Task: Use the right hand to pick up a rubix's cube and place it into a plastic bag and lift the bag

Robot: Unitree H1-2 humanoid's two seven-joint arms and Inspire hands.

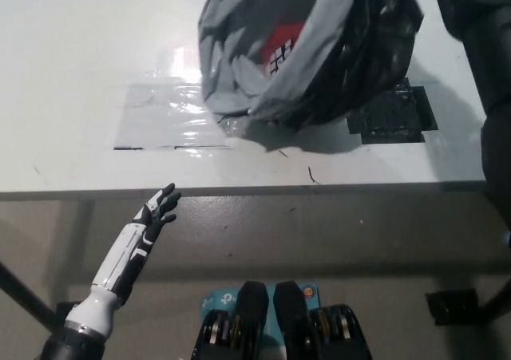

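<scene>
Bag (319,65) blocks the table's (80,57) middle; left side open.

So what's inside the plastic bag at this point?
Through the plastic bag's opening, part of the rubix's cube shows against something red. The bag's folds cover the rest of the cube and the bag's bottom.
</scene>
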